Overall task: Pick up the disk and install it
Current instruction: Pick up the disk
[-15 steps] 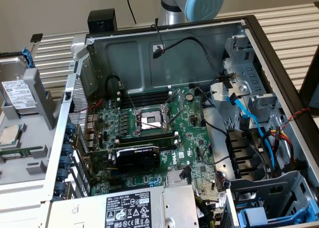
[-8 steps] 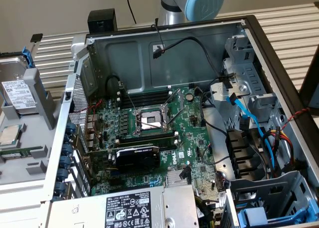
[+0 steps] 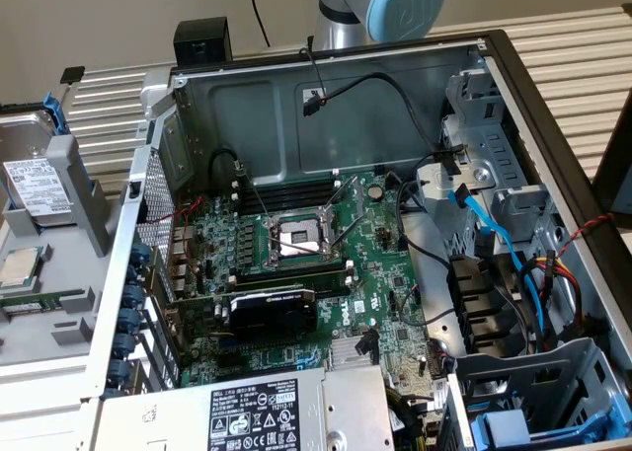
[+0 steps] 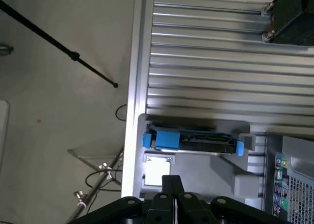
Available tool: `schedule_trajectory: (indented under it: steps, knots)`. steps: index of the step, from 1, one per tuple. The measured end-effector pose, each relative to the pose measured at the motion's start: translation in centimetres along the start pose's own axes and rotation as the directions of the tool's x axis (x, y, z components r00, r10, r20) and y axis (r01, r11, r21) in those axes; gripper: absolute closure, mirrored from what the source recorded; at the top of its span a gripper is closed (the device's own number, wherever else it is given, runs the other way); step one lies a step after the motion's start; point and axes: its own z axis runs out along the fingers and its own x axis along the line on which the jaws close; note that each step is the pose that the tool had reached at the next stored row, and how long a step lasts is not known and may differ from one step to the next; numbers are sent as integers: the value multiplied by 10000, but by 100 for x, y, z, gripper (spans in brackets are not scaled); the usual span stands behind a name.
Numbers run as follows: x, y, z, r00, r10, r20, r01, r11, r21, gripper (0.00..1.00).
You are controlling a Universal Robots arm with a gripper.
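Note:
The disk (image 3: 35,180) is a silver drive with a white label in a blue carrier. It stands on edge in a grey holder (image 3: 84,189) at the exterior view's left, outside the computer case. In the wrist view the disk (image 4: 194,140) shows edge-on, blue clips at both ends. My gripper (image 4: 173,181) hangs well above it, black fingers pressed together, shut with nothing between them. The arm's blue-capped joint (image 3: 405,2) rises behind the case's back wall.
The open computer case (image 3: 326,71) holds a motherboard (image 3: 296,244), loose cables and grey drive bays (image 3: 533,372) at the exterior view's right, one with a blue carrier (image 3: 513,426). A small silver CPU chip (image 4: 158,167) lies in the holder beside the disk. A black box (image 4: 294,13) stands on the slatted table.

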Motion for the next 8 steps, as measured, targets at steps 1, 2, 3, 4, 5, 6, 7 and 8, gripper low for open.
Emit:
schedule_trajectory:
  steps: [1,2,3,4,5,6,7,8]
  knots:
    - [0,0,0,9998,-186,-4,186,9998,-3,89]
    - [0,0,0,9993,-370,-9,370,9993,-7,89]
    - [0,0,0,9985,-556,-13,556,9985,-11,89]
    - [0,0,0,9973,-735,-17,735,9973,-15,89]
    - [0,0,0,9958,-919,-21,919,9958,-19,89]
    - [0,0,0,9940,-1094,-25,1094,9940,-23,89]
    - [0,0,0,9919,-1271,-28,1271,9919,-27,89]
    - [0,0,0,9893,-1455,-32,1455,9894,-31,89]
